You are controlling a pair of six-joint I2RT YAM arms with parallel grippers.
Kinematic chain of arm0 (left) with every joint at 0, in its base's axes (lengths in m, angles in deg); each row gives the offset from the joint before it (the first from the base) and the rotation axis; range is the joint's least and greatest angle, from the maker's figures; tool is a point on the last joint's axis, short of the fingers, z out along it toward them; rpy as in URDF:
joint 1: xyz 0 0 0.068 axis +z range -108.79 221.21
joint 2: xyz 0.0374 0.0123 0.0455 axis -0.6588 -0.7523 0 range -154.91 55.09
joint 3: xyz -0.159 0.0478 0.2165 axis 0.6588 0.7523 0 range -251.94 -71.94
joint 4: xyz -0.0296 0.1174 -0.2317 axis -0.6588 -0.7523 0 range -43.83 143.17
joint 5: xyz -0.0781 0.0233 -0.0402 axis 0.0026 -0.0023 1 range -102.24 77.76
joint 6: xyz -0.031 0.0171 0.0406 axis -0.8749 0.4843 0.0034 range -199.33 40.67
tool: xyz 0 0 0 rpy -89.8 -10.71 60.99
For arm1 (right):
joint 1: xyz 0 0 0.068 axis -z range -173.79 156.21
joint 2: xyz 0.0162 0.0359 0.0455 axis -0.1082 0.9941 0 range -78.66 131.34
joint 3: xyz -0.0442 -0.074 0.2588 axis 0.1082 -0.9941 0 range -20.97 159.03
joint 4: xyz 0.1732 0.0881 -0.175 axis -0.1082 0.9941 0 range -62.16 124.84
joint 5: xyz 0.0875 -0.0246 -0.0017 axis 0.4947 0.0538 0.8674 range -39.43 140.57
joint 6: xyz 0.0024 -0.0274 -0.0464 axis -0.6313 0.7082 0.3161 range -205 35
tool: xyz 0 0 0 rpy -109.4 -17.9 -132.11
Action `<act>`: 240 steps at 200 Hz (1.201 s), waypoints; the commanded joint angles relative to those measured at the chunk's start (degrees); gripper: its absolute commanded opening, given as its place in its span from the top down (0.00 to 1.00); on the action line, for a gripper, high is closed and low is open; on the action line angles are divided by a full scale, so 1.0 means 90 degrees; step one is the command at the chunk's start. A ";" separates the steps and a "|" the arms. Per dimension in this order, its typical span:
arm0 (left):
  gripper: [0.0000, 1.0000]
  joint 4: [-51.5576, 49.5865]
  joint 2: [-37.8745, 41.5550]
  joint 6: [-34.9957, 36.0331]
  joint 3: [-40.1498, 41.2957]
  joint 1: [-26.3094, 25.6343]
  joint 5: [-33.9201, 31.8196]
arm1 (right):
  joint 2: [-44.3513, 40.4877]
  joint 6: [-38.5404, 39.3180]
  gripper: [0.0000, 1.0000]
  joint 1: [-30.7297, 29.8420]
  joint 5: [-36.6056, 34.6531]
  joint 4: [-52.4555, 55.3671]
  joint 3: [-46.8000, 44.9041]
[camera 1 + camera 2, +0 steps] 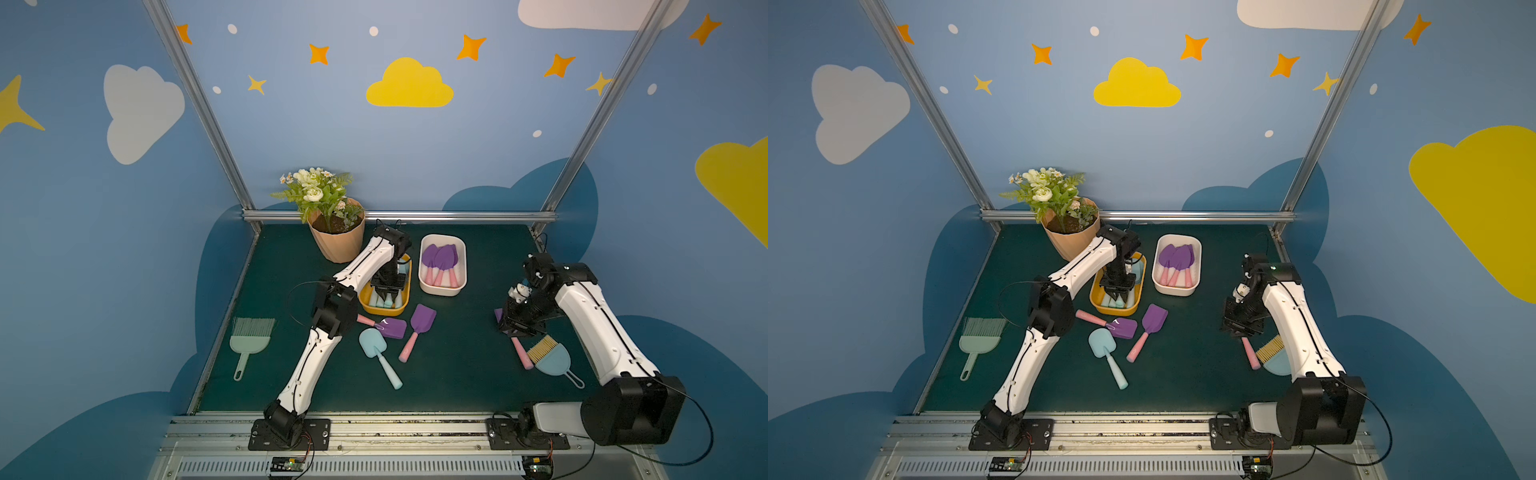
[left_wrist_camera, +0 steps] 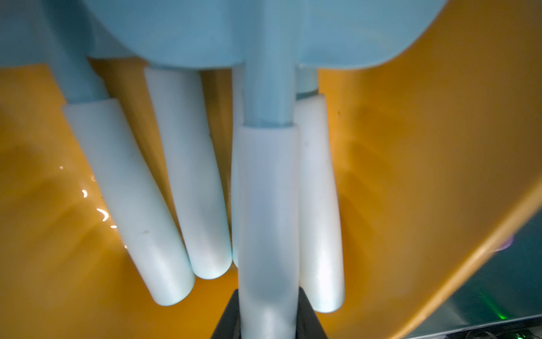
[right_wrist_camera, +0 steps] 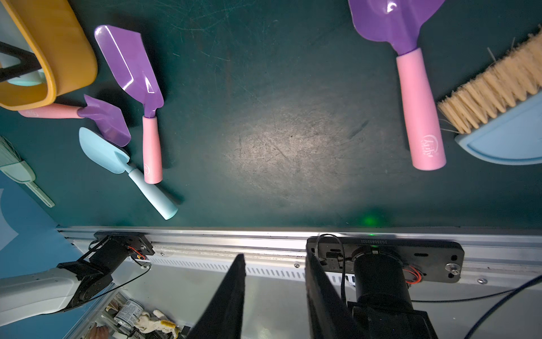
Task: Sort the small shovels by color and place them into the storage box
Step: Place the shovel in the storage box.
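Item: blue shovel [image 2: 268, 205], probably light, stiff, slick plastic; best gripped at the handle. The left gripper [image 2: 268, 318] clamps it in the yellow box [image 2: 410, 146], twelve o'clock of table centre; the right gripper [image 3: 275, 293] is slightly parted and empty.

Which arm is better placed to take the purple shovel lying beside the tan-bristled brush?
Right. The right hand hangs open and empty close to that purple shovel, whereas the left hand is inside the yellow box, shut on a blue shovel by its handle.
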 commanded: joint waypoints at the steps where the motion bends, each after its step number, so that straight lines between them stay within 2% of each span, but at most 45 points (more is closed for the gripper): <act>1: 0.97 -0.0132 -0.0108 0.0073 -0.0155 -0.0015 0.0082 | 0.0047 0.0066 0.64 0.0013 0.0017 0.0003 -0.0089; 240: 0.89 -0.0135 -0.0243 0.0085 -0.0188 -0.0159 0.0170 | 0.0105 0.0008 0.65 0.0012 0.0105 -0.0133 -0.0232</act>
